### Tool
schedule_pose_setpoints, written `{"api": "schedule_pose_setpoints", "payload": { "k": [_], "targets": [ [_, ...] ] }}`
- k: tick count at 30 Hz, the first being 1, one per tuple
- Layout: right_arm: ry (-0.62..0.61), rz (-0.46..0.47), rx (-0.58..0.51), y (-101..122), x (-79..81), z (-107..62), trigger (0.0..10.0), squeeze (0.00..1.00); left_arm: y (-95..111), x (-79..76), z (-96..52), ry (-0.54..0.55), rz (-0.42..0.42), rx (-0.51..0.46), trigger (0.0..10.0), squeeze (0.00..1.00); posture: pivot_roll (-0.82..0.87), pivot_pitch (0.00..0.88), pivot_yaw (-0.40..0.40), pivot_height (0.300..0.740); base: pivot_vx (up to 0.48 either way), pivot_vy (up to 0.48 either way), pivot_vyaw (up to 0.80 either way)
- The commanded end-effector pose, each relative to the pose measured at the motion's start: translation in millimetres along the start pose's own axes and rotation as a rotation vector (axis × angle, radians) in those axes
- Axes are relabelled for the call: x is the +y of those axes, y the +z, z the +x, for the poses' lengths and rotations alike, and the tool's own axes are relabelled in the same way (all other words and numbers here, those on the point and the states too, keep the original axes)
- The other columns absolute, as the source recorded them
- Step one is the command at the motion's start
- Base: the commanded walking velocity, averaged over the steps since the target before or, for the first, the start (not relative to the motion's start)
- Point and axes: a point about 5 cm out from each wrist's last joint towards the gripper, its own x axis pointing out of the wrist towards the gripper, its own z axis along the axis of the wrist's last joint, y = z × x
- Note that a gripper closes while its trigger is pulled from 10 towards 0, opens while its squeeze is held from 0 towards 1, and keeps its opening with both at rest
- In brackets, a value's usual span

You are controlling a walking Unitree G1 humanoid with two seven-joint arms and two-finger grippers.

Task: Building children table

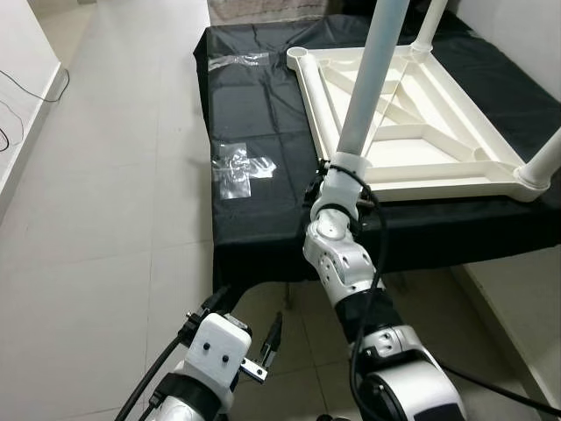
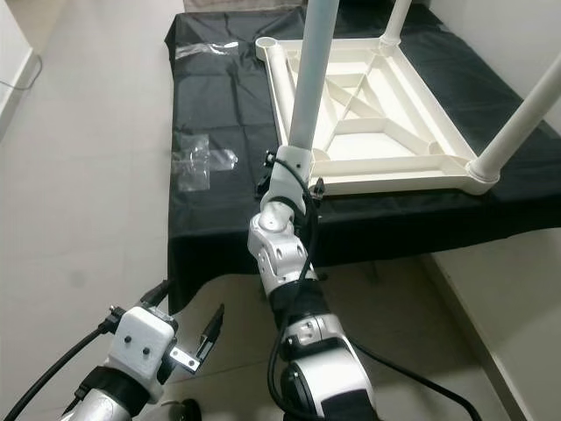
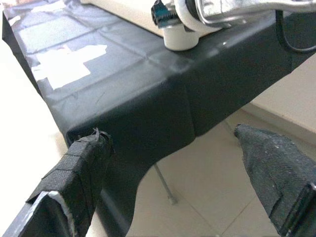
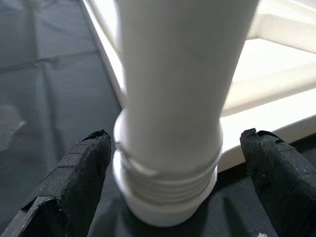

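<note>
Both arms are shiny silver metal with chunky rounded joint housings and black bands between the segments. The right arm [image 1: 351, 272], centre of the head frame, has a round silver cap with a small dark dot on its elbow-ish joint, plus a thick black cable looping along its right side. The left arm [image 1: 197, 386], lower left of the frame, ends in a boxy white wrist block [image 1: 219, 345] with two small dark holes, and black cables trail off its left side. The left end effector [image 3: 187, 168] fingers [image 3: 79, 173] are long, black, wrapped in woven tape with frayed edges; right end effector [image 4: 173, 173] fingers [image 4: 74, 182] look the same.
</note>
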Motion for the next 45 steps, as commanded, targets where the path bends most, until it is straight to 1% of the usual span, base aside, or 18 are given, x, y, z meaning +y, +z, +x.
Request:
{"api": "schedule_pose_setpoints", "payload": {
  "k": [1, 3, 7, 9, 10, 13, 14, 16, 17, 18, 19, 22, 24, 26, 35, 37, 42, 45],
  "targets": [
    [0.070, -0.008, 0.097, -25, 4.9, -17.5, 10.0, 0.00, -7, 0.6, -0.5, 0.001, -0.005, 0.024, 10.0, 0.00, 0.10, 0.138, -0.019, 0.740, 0.000, 0.000, 0.00],
    [0.086, -0.018, 0.105, -26, 1.6, -20.2, 10.0, 0.00, -8, 1.4, 0.0, 0.003, -0.004, 0.023, 10.0, 0.00, 0.10, 0.138, -0.019, 0.740, 0.000, 0.000, 0.00],
    [0.203, -0.043, 0.123, -27, -6.8, -28.1, 10.0, 0.00, -11, 3.8, 2.9, 0.005, 0.001, 0.019, 10.0, 0.00, 0.09, 0.121, -0.014, 0.740, 0.000, 0.000, 0.00],
    [0.250, -0.074, 0.148, -29, -18.3, -32.0, 10.0, 0.00, -14, 6.5, 4.8, 0.007, 0.002, 0.020, 10.0, 0.00, 0.08, 0.107, -0.011, 0.740, 0.000, 0.000, 0.00],
    [0.250, -0.074, 0.148, -29, -18.3, -32.0, 10.0, 0.00, -14, 6.5, 4.8, 0.007, 0.002, 0.020, 10.0, 0.00, 0.08, 0.107, -0.011, 0.740, 0.000, 0.000, 0.00],
    [0.301, -0.115, 0.171, -32, -37.8, -38.5, 10.0, 0.00, -18, 11.0, 7.5, 0.013, 0.007, 0.022, 10.0, 0.00, 0.06, 0.085, -0.002, 0.740, 0.000, 0.000, 0.00],
    [0.301, -0.115, 0.171, -32, -37.8, -38.5, 10.0, 0.00, -18, 11.0, 7.5, 0.013, 0.007, 0.022, 10.0, 0.00, 0.06, 0.085, -0.002, 0.740, 0.000, 0.000, 0.00],
    [0.379, -0.126, 0.206, -39, -49.9, -45.9, 10.0, 0.00, -21, 14.4, 9.4, 0.026, 0.017, 0.028, 10.0, 0.00, 0.06, 0.075, 0.000, 0.740, 0.000, 0.000, 0.00],
    [0.379, -0.126, 0.206, -39, -49.9, -45.9, 10.0, 0.00, -21, 14.4, 9.4, 0.026, 0.017, 0.028, 10.0, 0.00, 0.06, 0.075, 0.000, 0.740, 0.000, 0.000, 0.00],
    [0.453, -0.148, 0.156, -39, -55.3, -50.3, 10.0, 0.00, -23, 16.8, 10.5, 0.043, 0.017, 0.040, 10.0, 0.00, 0.04, 0.060, 0.002, 0.740, 0.000, 0.000, 0.00],
    [0.453, -0.148, 0.156, -39, -55.3, -50.3, 10.0, 0.00, -23, 16.8, 10.5, 0.043, 0.017, 0.040, 10.0, 0.00, 0.04, 0.060, 0.002, 0.740, 0.000, 0.000, 0.00],
    [0.628, -0.127, 0.043, -46, -69.6, -61.8, 10.0, 0.00, -30, 24.9, 11.5, 0.134, -0.036, 0.078, 10.0, 0.00, 0.01, 0.038, 0.003, 0.740, 0.000, 0.000, 0.00],
    [0.650, -0.133, 0.008, -53, -71.5, -64.0, 10.0, 0.00, -34, 28.5, 9.6, 0.192, -0.068, 0.104, 10.0, 0.00, 0.00, 0.025, 0.026, 0.740, 0.000, 0.000, 0.00],
    [0.643, -0.118, 0.027, -63, -71.7, -67.4, 10.0, 0.00, -37, 29.9, 6.2, 0.241, -0.096, 0.131, 10.0, 0.00, 0.02, 0.014, 0.027, 0.740, 0.000, 0.000, 0.00],
    [0.679, -0.067, 0.083, -79, -65.9, -72.0, 10.0, 0.00, -44, 24.7, 2.8, 0.273, -0.118, 0.169, 10.0, 0.00, 0.03, 0.000, 0.019, 0.740, 0.000, 0.000, 0.00],
    [0.692, -0.057, 0.091, -80, -64.8, -71.5, 10.0, 0.00, -46, 25.2, 2.8, 0.289, -0.118, 0.178, 10.0, 0.00, 0.03, 0.000, 0.019, 0.740, 0.000, 0.000, -0.80],
    [0.733, -0.074, 0.067, -84, -63.6, -68.2, 10.0, 0.00, -56, 34.6, 6.6, 0.361, -0.153, 0.229, 10.0, 0.00, 0.03, 0.000, 0.006, 0.740, 0.000, 0.000, -0.32],
    [0.738, -0.083, 0.071, -86, -62.7, -66.5, 10.0, 0.00, -57, 35.0, 7.8, 0.363, -0.147, 0.238, 10.0, 0.00, 0.03, 0.000, 0.005, 0.740, 0.000, 0.000, 0.00]
  ]
}}
